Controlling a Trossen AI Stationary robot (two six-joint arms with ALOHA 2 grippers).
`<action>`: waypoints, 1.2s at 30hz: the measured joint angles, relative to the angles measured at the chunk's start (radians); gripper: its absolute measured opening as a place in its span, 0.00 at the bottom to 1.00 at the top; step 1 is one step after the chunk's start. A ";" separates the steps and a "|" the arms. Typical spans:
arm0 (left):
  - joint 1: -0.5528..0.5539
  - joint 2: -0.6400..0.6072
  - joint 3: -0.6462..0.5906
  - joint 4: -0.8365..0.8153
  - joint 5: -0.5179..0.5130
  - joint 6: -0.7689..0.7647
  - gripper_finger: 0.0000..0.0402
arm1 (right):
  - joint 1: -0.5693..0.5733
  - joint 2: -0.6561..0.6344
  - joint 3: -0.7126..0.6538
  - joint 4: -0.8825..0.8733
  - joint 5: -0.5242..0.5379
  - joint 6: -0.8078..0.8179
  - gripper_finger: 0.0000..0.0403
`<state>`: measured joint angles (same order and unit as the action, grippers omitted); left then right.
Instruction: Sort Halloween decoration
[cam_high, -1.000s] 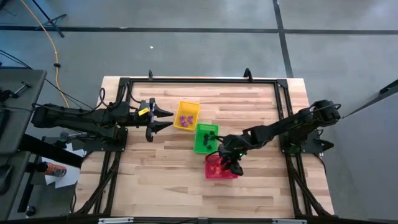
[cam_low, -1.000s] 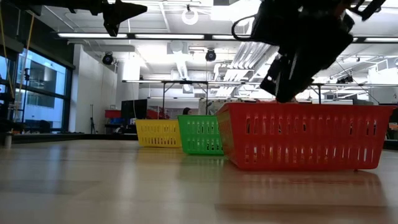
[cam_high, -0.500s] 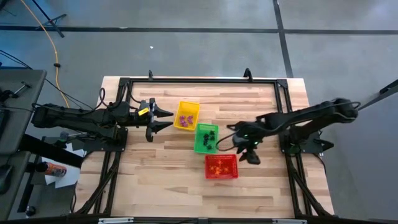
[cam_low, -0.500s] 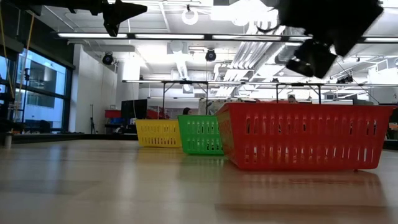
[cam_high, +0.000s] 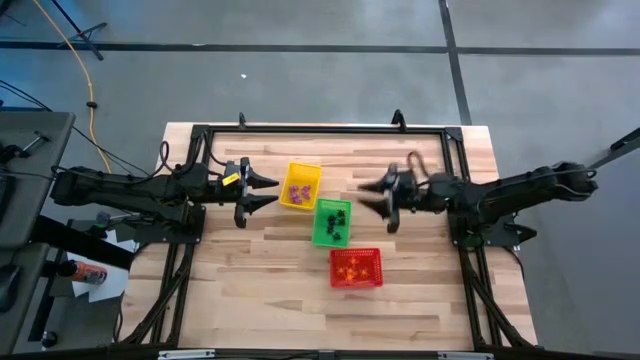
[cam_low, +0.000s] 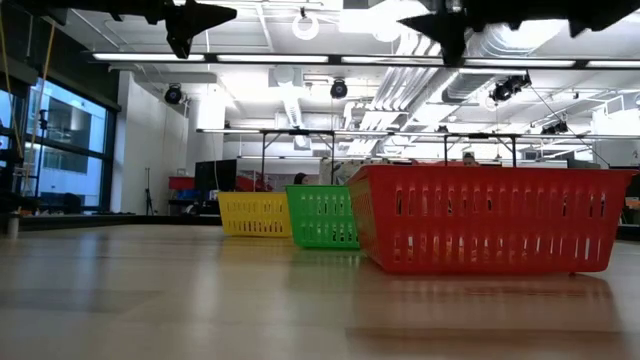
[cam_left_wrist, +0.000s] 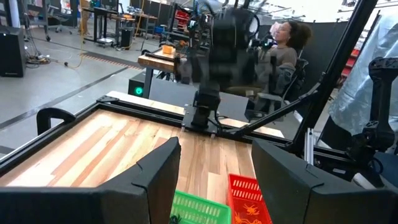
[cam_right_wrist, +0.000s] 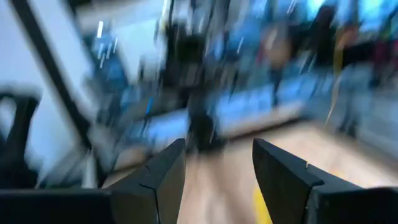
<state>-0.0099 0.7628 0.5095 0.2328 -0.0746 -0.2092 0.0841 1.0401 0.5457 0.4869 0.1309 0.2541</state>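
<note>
1. High view: 3 mesh baskets sit in a diagonal row on the tabletop (cam_high: 250, 270): yellow basket (cam_high: 301, 187), green basket (cam_high: 332, 222), red basket (cam_high: 356, 267), each just beside the next.
2. Only the high view looks into all 3 baskets. Purple trinkets (cam_high: 297, 191) lie in the yellow basket, black trinkets (cam_high: 337, 222) in the green, orange trinkets (cam_high: 354, 267) in the red. They are too small to count exactly; perhaps 5 purple ones.
3. Left hand (cam_high: 268, 190) hovers just beside the yellow basket, on the side away from the green one, fingers spread, holding nothing.
4. Right hand (cam_high: 369, 194) hovers near the green basket, on its far side from the left arm, fingers apart and empty.
5. Low view: shows the 3 baskets from the side, red nearest, yellow farthest; the walls hide every trinket. Both hands appear only as dark tips at the top edge, well above the baskets.
6. Left wrist view: own 2 fingers (cam_left_wrist: 155, 174) stand wide apart. Beyond them show a corner of the green basket and the red basket with orange trinkets inside, plus the right arm (cam_left_wrist: 217, 56) across the tabletop. 1 seated person (cam_left_wrist: 283, 50) is behind the table; no other view shows this.
7. Right wrist view: heavily smeared; only its 2 parted fingers (cam_right_wrist: 158, 177) are readable.
</note>
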 joint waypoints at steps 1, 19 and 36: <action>0.000 0.000 0.000 0.000 0.000 0.000 0.47 | -0.007 0.000 0.000 0.074 0.032 -0.021 0.45; 0.000 0.000 0.000 0.057 0.000 -0.156 0.47 | -0.104 0.000 0.194 -0.184 -0.136 -0.098 0.45; 0.027 -0.023 0.000 0.059 -0.068 -0.085 0.43 | -0.104 -0.226 0.194 -0.471 -0.052 -0.095 0.45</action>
<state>0.0171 0.7397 0.5095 0.2914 -0.1429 -0.2941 -0.0203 0.8137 0.7395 0.0155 0.0786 0.1587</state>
